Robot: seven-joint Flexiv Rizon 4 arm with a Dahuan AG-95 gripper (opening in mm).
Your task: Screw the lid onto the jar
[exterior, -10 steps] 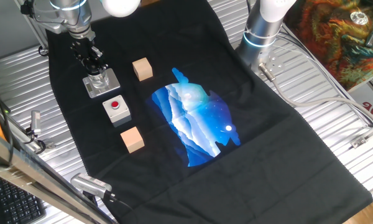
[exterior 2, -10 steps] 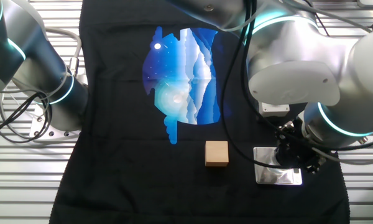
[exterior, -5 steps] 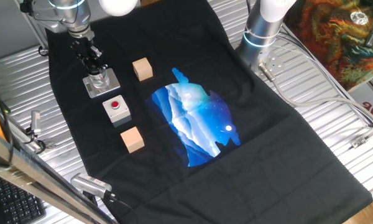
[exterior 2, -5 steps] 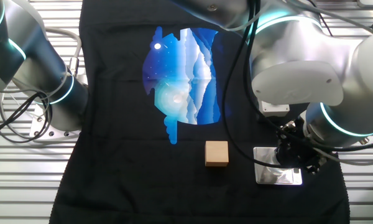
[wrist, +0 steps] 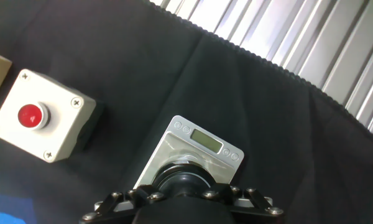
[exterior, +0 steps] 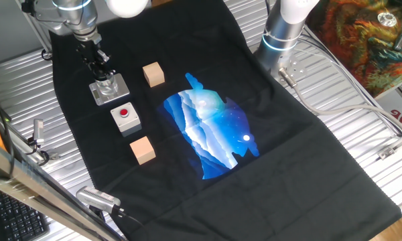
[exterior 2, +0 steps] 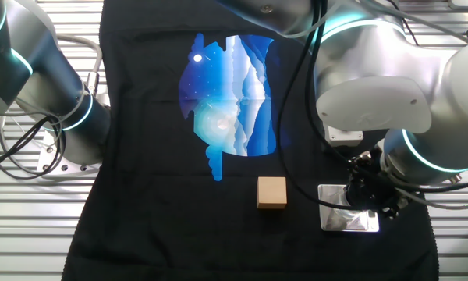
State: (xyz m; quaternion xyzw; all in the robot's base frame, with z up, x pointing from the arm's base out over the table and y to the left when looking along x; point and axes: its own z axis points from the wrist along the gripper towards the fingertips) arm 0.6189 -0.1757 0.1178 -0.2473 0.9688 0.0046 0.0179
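A black cloth (exterior: 308, 147) printed with a blue and white mountain scene (exterior: 211, 134) is spread over the ribbed silver worktop (exterior: 362, 114). Two tan wooden cubes (exterior: 153, 74) are shown, and a grey box (wrist: 43, 115) with a red button (wrist: 30, 115).

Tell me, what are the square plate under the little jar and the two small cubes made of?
The base plate looks like brushed metal: grey and shiny. The cubes look like plain unfinished wood: pale tan and matte, though grain is too small to see.
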